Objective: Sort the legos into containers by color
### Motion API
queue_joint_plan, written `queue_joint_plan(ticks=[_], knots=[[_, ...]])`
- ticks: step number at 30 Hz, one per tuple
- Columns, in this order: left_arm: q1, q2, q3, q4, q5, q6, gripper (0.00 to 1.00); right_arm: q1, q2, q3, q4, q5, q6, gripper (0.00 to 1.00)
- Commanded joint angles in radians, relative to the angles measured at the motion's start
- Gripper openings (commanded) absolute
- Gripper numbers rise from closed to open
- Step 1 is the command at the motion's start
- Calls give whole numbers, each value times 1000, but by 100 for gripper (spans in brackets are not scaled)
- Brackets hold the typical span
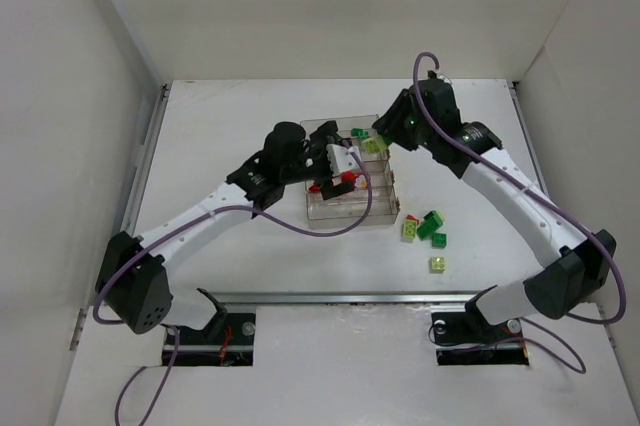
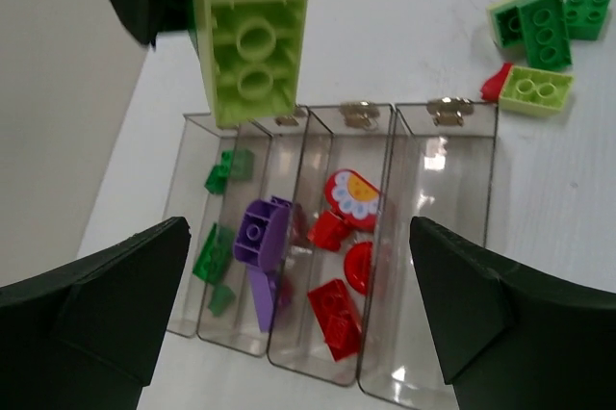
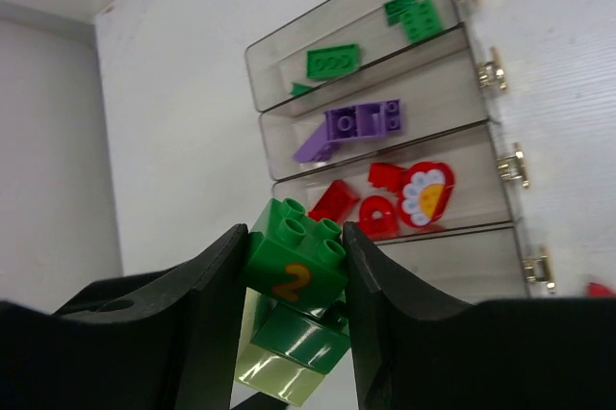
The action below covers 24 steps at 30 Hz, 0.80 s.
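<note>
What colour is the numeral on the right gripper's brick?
Orange, on the green brick; right wrist view.

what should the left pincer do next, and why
Probably bring the open left pincer over to grip the lime brick: the right pincer is shut on a green brick stacked on it, and those colours need separate compartments. The last compartment holds no bricks.

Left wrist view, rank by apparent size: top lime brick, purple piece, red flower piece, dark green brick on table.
1. lime brick, but it is nearest the camera
2. purple piece
3. red flower piece and dark green brick look alike; unranked
</note>
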Motion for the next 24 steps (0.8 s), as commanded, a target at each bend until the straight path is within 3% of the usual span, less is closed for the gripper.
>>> queue_joint_plan(ticks=[1, 5, 15, 18, 19, 20, 24], knots=[[-32, 25, 67, 167, -23, 55, 97, 28, -32, 25, 85, 13, 114, 0], [-43, 45, 76, 250, -75, 55, 97, 39, -52, -12, 137, -18, 162, 0], [-63, 77, 67, 334, -114, 90, 78, 68, -43, -31, 166, -60, 184, 0], [-63, 88, 67, 334, -114, 102, 61, 68, -34, -31, 175, -73, 184, 0], [-63, 88, 67, 334, -114, 102, 60, 68, -34, -31, 175, -73, 184, 0], [-63, 97, 67, 334, -114, 102, 50, 68, -34, -31, 175, -73, 184, 0], [-72, 97, 67, 334, -123, 93, 22, 68, -34, -42, 175, -73, 184, 0]])
